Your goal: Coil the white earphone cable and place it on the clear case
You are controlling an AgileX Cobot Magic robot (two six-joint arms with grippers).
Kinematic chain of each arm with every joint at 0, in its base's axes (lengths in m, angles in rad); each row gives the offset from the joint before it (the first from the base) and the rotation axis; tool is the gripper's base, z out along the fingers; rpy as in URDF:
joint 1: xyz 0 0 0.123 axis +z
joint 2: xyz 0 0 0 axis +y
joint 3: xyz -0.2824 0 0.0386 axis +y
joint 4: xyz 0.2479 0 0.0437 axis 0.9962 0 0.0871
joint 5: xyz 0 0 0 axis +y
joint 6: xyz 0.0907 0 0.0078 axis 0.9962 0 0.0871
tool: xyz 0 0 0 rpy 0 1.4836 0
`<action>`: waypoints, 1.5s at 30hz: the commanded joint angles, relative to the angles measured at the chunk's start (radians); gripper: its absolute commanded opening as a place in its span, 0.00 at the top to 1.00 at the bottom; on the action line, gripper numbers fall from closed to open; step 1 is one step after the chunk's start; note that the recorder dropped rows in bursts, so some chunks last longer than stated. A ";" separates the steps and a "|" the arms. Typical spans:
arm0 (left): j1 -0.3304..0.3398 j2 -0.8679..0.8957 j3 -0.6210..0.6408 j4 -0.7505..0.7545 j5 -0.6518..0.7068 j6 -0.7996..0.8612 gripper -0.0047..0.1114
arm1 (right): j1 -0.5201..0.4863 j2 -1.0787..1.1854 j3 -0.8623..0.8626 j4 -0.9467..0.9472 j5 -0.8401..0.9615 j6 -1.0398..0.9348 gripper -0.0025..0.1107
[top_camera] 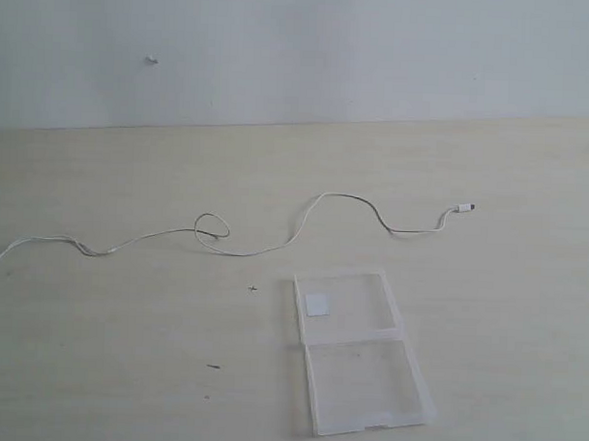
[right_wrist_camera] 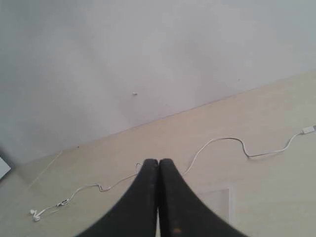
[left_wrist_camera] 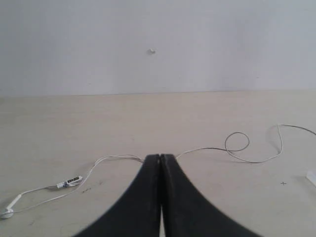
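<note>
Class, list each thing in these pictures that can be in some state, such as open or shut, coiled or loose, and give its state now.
white earphone cable: uncoiled, strung out across the table with one small loop, not on the case.
clear case: open, both halves lying flat, nothing on it.
left gripper: shut, holding nothing.
right gripper: shut, holding nothing.

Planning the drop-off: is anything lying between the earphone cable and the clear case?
Nothing visible does. The white earphone cable lies uncoiled just beyond the clear case, with only bare table between them.
</note>
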 commanded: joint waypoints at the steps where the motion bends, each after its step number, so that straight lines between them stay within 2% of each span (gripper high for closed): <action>1: 0.001 -0.004 -0.002 0.034 -0.005 0.005 0.96 | -0.004 0.003 0.003 0.001 -0.011 -0.003 0.98; 12: 0.001 -0.004 -0.002 0.070 0.004 0.020 0.96 | -0.004 0.003 0.003 0.001 -0.011 -0.003 0.98; 15: 0.001 -0.004 -0.008 0.007 0.022 0.018 0.96 | -0.004 0.003 0.003 0.001 -0.011 -0.003 0.98; 19: 0.001 -0.004 -0.125 -0.045 0.095 0.017 0.96 | -0.004 0.003 0.003 0.001 -0.011 -0.003 0.98; 26: 0.001 -0.004 -0.465 -0.105 0.330 0.017 0.96 | -0.004 0.003 0.003 0.001 -0.011 -0.003 0.98; 29: 0.001 -0.004 -0.545 -0.107 0.341 0.017 0.96 | -0.004 0.003 0.003 0.001 -0.011 -0.003 0.98; 33: 0.001 -0.004 -0.602 -0.127 0.313 0.017 0.96 | -0.004 0.003 0.003 0.001 -0.011 -0.003 0.98; 38: 0.001 -0.004 -0.623 -0.255 0.290 0.014 0.96 | -0.004 0.003 0.003 0.001 -0.011 -0.003 0.98; 41: 0.001 0.015 -0.623 -0.303 0.348 -0.009 0.96 | -0.004 0.003 0.003 0.001 -0.009 -0.003 0.98; 45: 0.001 0.099 -0.623 -0.373 0.513 -0.006 0.96 | -0.004 0.003 0.003 0.001 -0.009 -0.003 0.98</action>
